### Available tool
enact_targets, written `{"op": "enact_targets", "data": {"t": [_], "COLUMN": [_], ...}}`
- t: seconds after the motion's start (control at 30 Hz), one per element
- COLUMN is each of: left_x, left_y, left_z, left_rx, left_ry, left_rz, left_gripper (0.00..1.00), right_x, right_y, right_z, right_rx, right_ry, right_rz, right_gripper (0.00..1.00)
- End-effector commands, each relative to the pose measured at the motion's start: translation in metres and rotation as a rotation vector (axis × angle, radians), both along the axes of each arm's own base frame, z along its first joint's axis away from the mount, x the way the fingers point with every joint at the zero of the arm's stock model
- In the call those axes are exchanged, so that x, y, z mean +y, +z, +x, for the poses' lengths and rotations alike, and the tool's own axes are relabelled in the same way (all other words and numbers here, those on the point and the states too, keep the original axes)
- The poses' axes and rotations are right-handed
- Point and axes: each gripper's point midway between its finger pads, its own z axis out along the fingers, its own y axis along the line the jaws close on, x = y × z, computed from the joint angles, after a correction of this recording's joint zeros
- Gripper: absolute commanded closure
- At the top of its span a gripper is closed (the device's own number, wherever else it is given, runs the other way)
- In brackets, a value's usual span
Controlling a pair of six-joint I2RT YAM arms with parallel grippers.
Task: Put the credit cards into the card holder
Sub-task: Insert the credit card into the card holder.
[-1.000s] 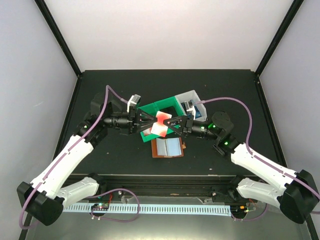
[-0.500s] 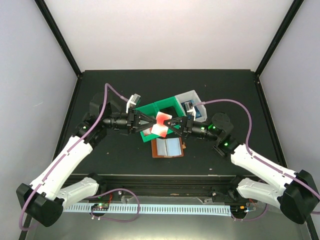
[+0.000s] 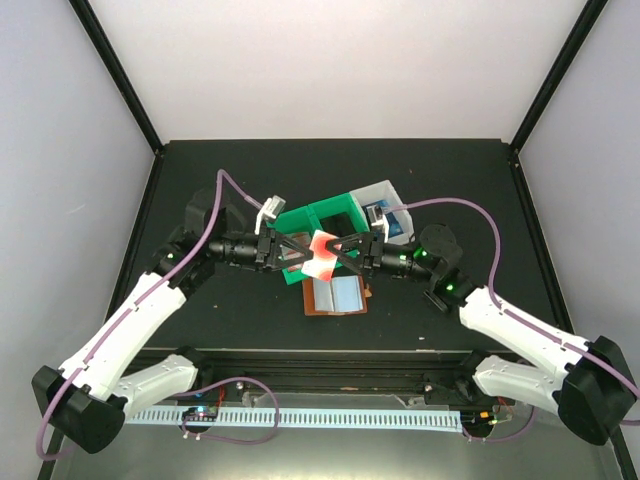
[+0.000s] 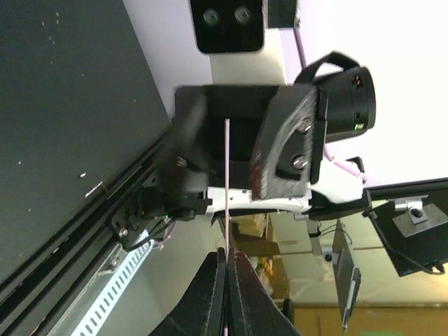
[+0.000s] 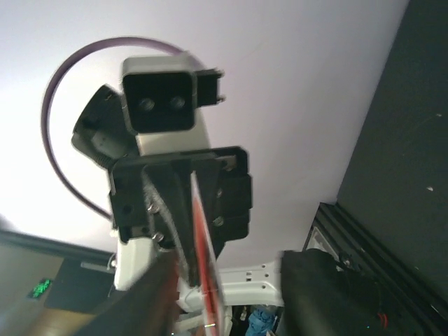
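A red-and-white credit card [image 3: 322,252] hangs in the air between my two grippers, over the front of the green bin [image 3: 322,211]. My left gripper [image 3: 304,251] is shut on its left edge; in the left wrist view the card [image 4: 227,175] shows edge-on as a thin line pinched at the fingertips of my left gripper [image 4: 227,260]. My right gripper [image 3: 340,256] faces it from the right, and its jaws stand apart around the card [image 5: 204,245], with my right gripper [image 5: 231,294] open. The reddish-brown card holder [image 3: 335,295] lies open on the table just below.
A white bin [image 3: 385,192] adjoins the green bin on the right, with a blue card [image 3: 400,226] in it. The black table is walled by pale panels. A black rail runs along the near edge.
My left gripper has shut on the card, and my right gripper has opened and let go of it. Both arms shifted slightly.
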Motion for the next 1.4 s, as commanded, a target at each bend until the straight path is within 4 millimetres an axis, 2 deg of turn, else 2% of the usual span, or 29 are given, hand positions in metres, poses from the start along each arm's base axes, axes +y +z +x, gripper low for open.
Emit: {"op": "enact_targets", "data": {"t": [0.0, 0.03, 0.13, 0.23, 0.33, 0.47, 0.63, 0.8, 0.93, 1.1, 1.23, 1.3, 1.37], "left_x": [0.004, 0.006, 0.015, 0.021, 0.017, 0.011, 0.004, -0.01, -0.021, -0.019, -0.018, -0.015, -0.014], "left_y": [-0.013, -0.02, -0.055, -0.088, -0.113, -0.149, -0.169, -0.19, -0.202, -0.227, -0.244, -0.261, -0.265], "left_z": [-0.005, -0.002, 0.012, 0.018, 0.02, 0.02, 0.035, 0.044, 0.05, 0.052, 0.047, 0.043, 0.041], "left_rx": [-0.034, -0.043, -0.056, -0.056, -0.058, -0.035, -0.042, -0.044, -0.052, -0.008, 0.04, 0.073, 0.076], "left_ry": [0.018, 0.041, 0.147, 0.223, 0.273, 0.352, 0.519, 0.531, 0.524, 0.55, 0.557, 0.559, 0.561], "left_rz": [0.062, 0.085, 0.192, 0.247, 0.274, 0.336, 0.327, 0.355, 0.347, 0.4, 0.409, 0.436, 0.424], "left_gripper": [0.98, 0.99, 0.99, 0.98, 0.99, 0.98, 0.98, 0.98, 0.98, 0.98, 0.98, 0.99, 0.99], "right_x": [-0.006, -0.01, -0.024, -0.04, -0.062, -0.088, -0.09, -0.09, -0.085, -0.082, -0.081, -0.081, -0.08], "right_y": [-0.026, -0.037, -0.07, -0.109, -0.146, -0.18, -0.221, -0.25, -0.263, -0.277, -0.288, -0.293, -0.296], "right_z": [0.009, 0.011, 0.013, 0.013, 0.015, 0.024, 0.023, 0.025, 0.027, 0.029, 0.029, 0.028, 0.027], "right_rx": [-0.022, -0.03, -0.062, -0.081, -0.084, -0.109, -0.1, -0.118, -0.132, -0.124, -0.121, -0.116, -0.107], "right_ry": [-0.074, -0.104, -0.168, -0.207, -0.261, -0.346, -0.33, -0.306, -0.282, -0.252, -0.225, -0.213, -0.202], "right_rz": [-0.097, -0.144, -0.284, -0.44, -0.621, -0.838, -1.091, -1.3, -1.385, -1.459, -1.513, -1.525, -1.529], "right_gripper": [0.46, 0.37, 0.29, 0.28, 0.28, 0.28, 0.28, 0.28, 0.3, 0.32, 0.33, 0.33, 0.35]}}
